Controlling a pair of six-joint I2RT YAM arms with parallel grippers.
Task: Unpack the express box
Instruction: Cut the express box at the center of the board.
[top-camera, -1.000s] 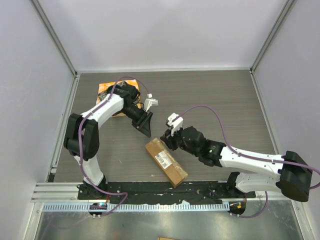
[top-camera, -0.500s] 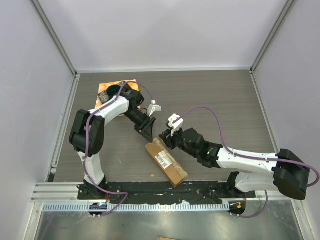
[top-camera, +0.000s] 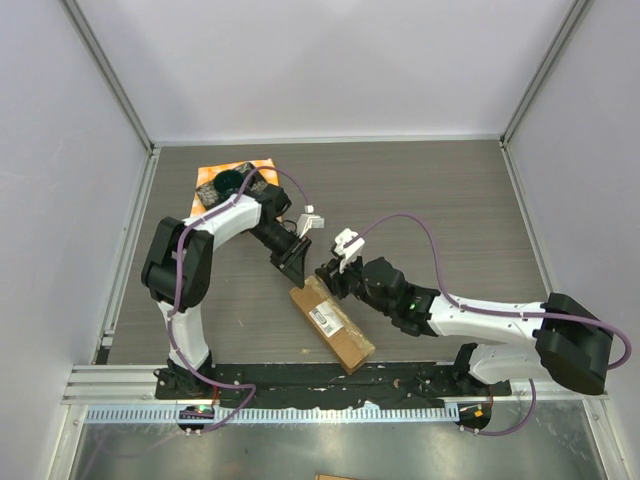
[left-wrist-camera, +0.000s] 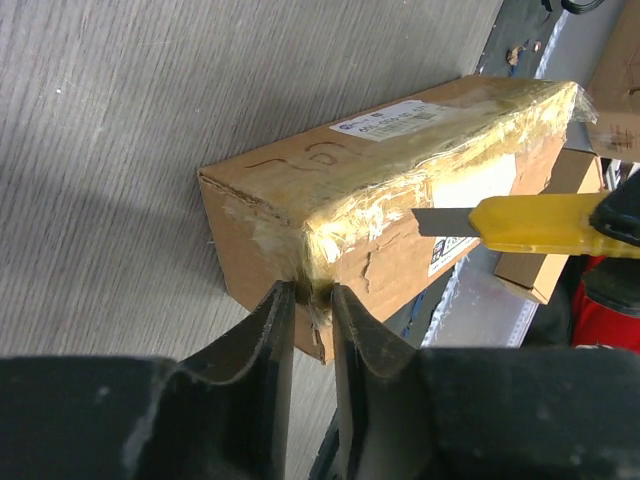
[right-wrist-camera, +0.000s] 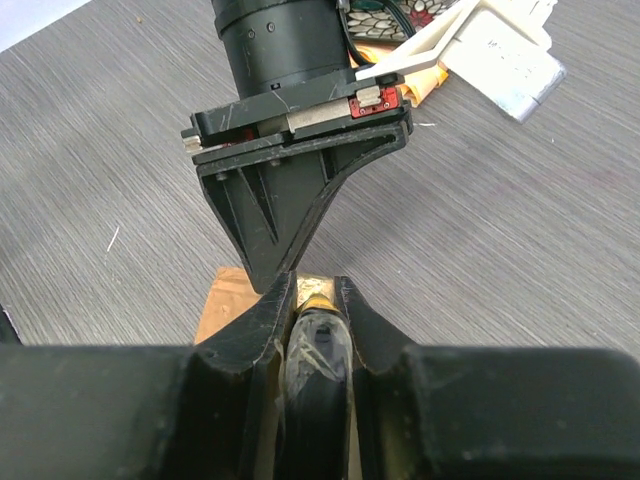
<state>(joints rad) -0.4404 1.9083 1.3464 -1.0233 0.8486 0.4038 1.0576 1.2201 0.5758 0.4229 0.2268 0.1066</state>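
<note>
Moved since a second earlier: left claw (top-camera: 293, 264), edged down onto the far end of the express box (top-camera: 336, 326); right claw (top-camera: 328, 272), edged slightly leftward to the same end. Also in view: dark dish (top-camera: 224, 182), on the cloth. Location of box: flat on the desk (top-camera: 430, 190), lying diagonally between the two arms, label face up, near the front edge. Left claw: jaws narrowed and pinching the taped, torn corner edge of the box, as the left wrist view shows. Right claw: clenched on a yellow utility knife (left-wrist-camera: 530, 222), blade out and lying against the taped top edge. Significance, as judged: box now braced at one end, blade set at the tape, so cutting looks about to begin; box not yet opened. Count: express box, one; knife, one; claws, two; dish, one; cloth, one.
</note>
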